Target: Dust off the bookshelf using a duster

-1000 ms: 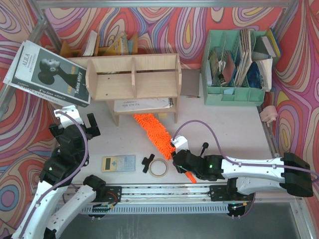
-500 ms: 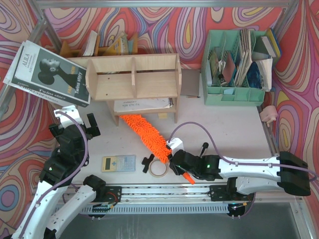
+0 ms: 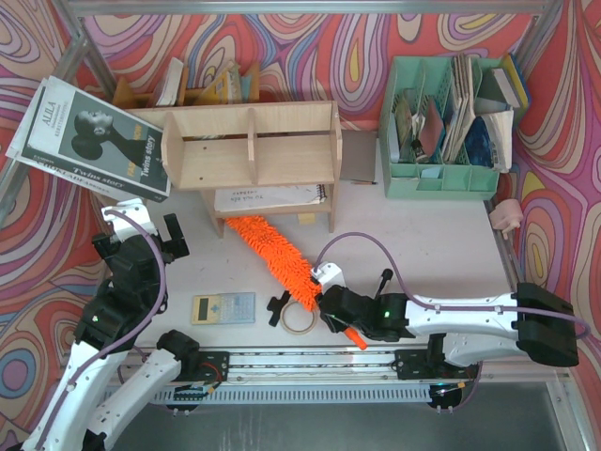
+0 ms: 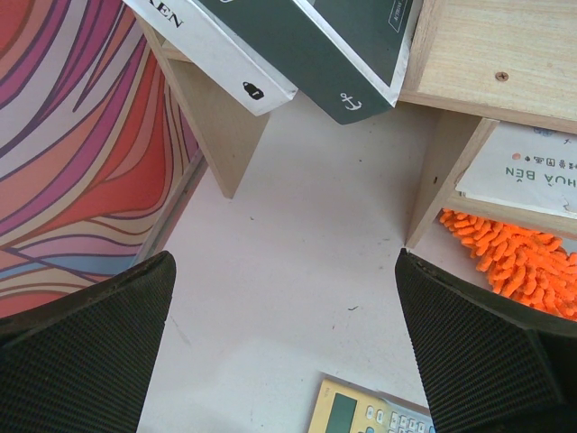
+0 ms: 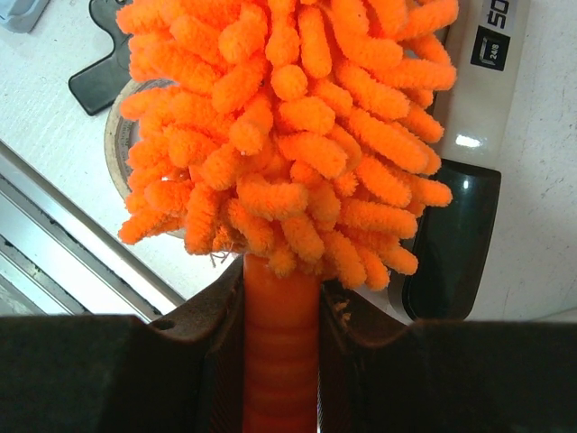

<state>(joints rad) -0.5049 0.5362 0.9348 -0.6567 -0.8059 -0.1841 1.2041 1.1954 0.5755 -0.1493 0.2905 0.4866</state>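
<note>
Right gripper (image 3: 331, 308) is clamped on the handle of the duster (image 3: 277, 256). The fluffy head extends diagonally far-left, its tip under the near edge of the bookshelf (image 3: 254, 141). Left gripper (image 4: 288, 361) has its jaws spread wide, grasping nothing

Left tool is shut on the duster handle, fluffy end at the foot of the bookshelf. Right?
Wrong arm: the right tool is shut on the duster handle, per the right wrist view; the left tool is open, empty. Fluffy end at the bookshelf foot stands.
</note>
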